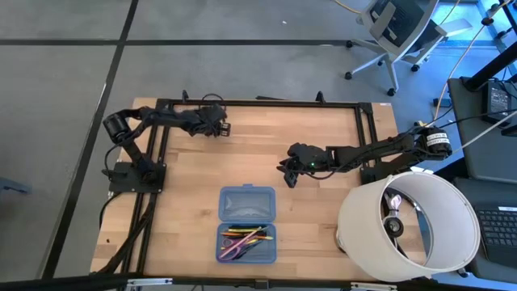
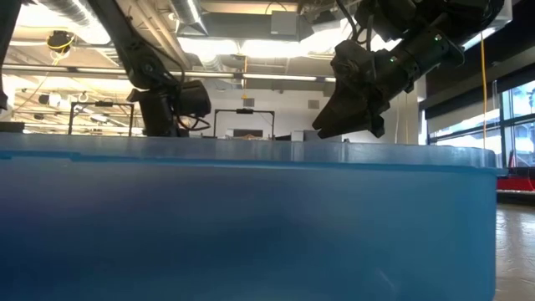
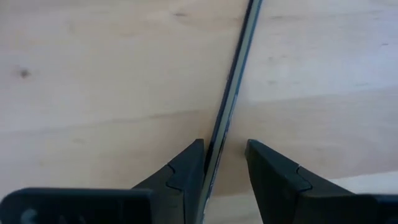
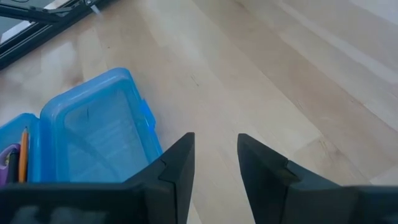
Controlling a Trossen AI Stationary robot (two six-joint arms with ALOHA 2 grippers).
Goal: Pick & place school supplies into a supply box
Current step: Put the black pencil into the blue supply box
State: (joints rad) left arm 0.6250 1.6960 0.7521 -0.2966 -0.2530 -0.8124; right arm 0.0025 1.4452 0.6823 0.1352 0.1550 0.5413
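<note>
The supply box (image 1: 247,222) lies open near the table's near edge, both translucent blue halves flat on the wood. Its near half holds the school supplies (image 1: 245,239): yellow, orange, pink and dark sticks. In the right wrist view an orange pencil (image 4: 23,155) and a purple piece (image 4: 9,157) show in that half. The far half (image 4: 102,134) is bare. My right gripper (image 1: 287,174) (image 4: 216,140) hangs above the table, just far and right of the box, narrowly open and holding nothing. My left gripper (image 1: 222,128) (image 3: 225,149) waits by the far edge, narrowly open.
A large white drum (image 1: 408,226) stands at the table's near right corner, beside the right arm. A thin dark stick lies between the left gripper's fingers near the far edge. The box's blue wall (image 2: 251,226) fills the lower part of the low view. Bare wood lies between the arms.
</note>
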